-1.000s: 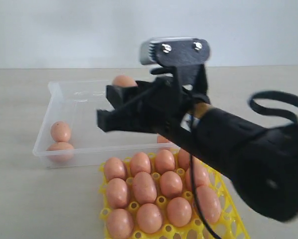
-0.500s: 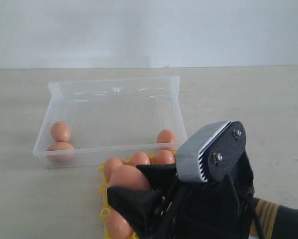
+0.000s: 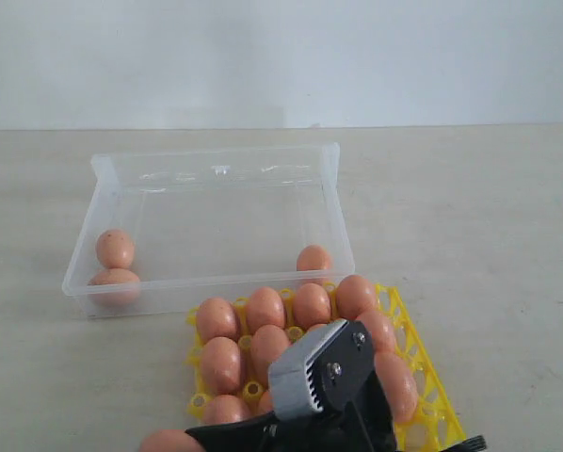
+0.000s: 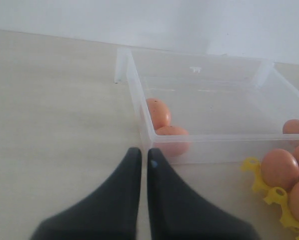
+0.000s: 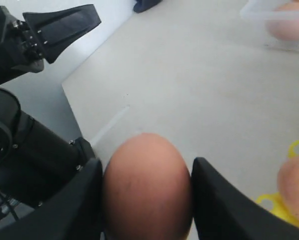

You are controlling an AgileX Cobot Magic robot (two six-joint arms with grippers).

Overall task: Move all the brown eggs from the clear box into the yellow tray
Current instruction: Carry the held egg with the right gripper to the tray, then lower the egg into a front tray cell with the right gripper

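The clear box point(image 3: 336, 202) holds three brown eggs: two at its left end point(image 3: 115, 249) and one in the near right corner point(image 3: 313, 258). In front of it the yellow tray point(image 3: 423, 377) carries several eggs point(image 3: 265, 309). My right gripper point(image 3: 199, 439) sits low over the tray's near left corner, shut on a brown egg point(image 5: 147, 185) that fills the gap between its fingers point(image 5: 214, 200). My left gripper point(image 4: 143, 153) is shut and empty, above the table, well back from the box toward the near side.
The right wrist camera housing point(image 3: 310, 372) hides the tray's near cups in the exterior view. The left arm point(image 5: 24, 155) shows beyond the table edge in the right wrist view. Beige tabletop point(image 3: 489, 217) surrounds the box and tray.
My right gripper has carried the egg from above the box down and toward the near side, ending low at the tray's near left corner. The eggs in the box have not moved.
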